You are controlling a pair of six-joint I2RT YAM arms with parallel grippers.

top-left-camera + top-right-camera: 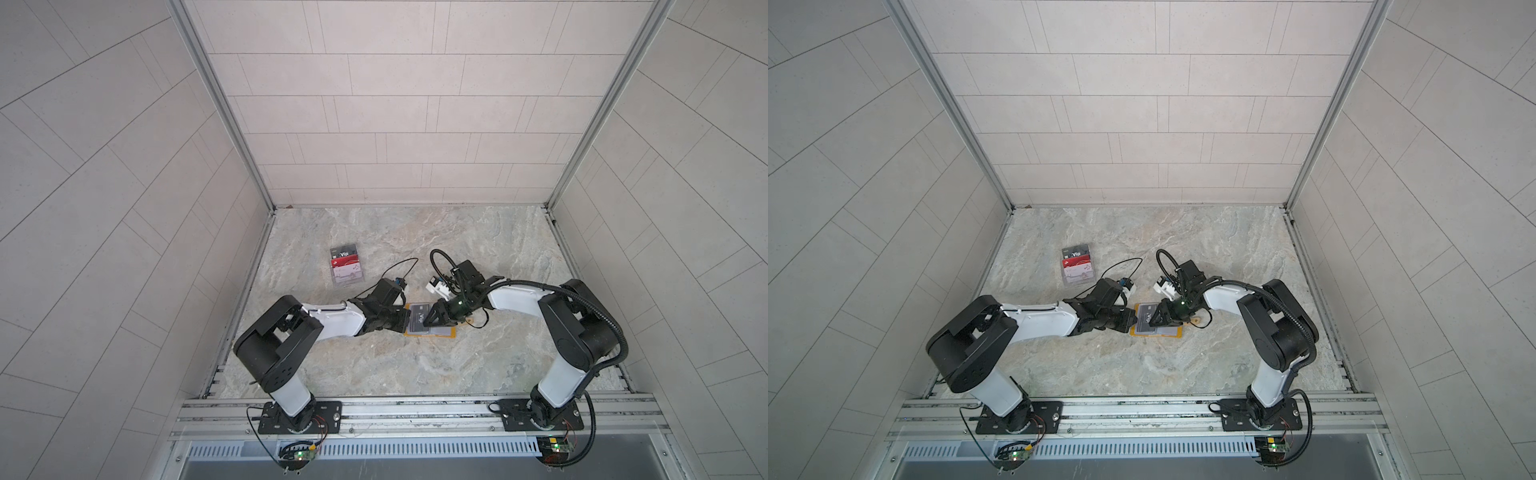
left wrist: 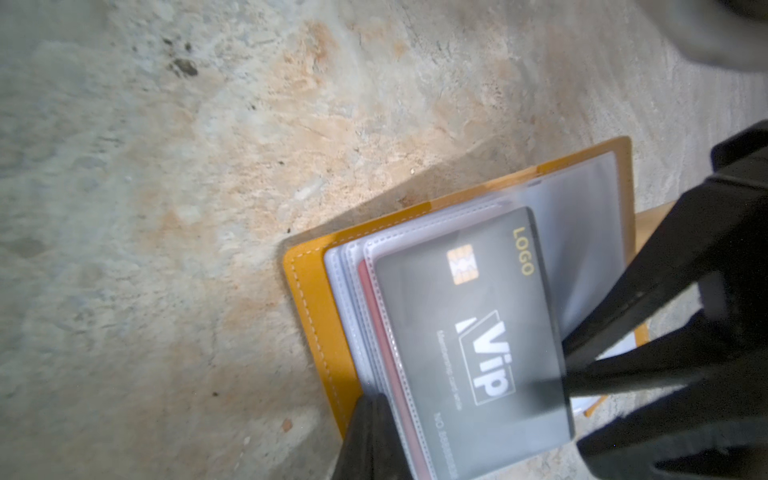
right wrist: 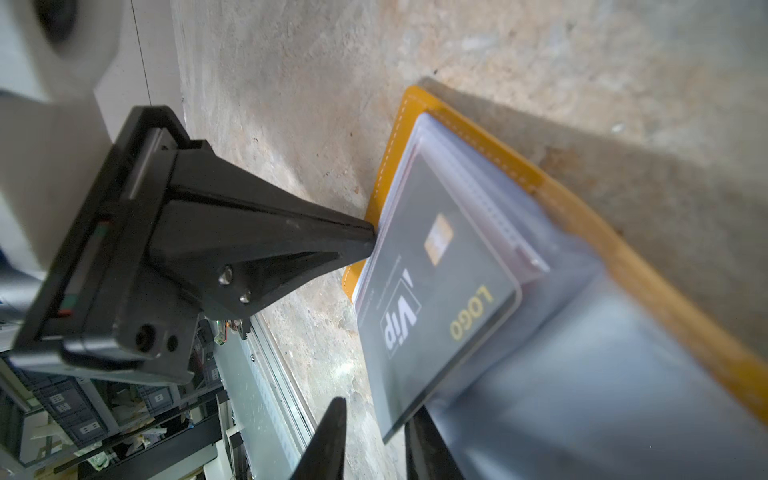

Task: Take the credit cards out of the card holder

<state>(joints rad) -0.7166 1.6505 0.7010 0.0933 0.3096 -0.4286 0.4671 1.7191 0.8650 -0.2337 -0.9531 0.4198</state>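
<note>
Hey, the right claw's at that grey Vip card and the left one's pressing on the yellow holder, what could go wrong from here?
The left claw, shut, presses only one edge of the card holder; a pull might drag or swing the whole holder.
The right claw straddles just a corner of the dark grey card, so it may slip off.
The red card in the sleeve beneath might lift too.
</note>
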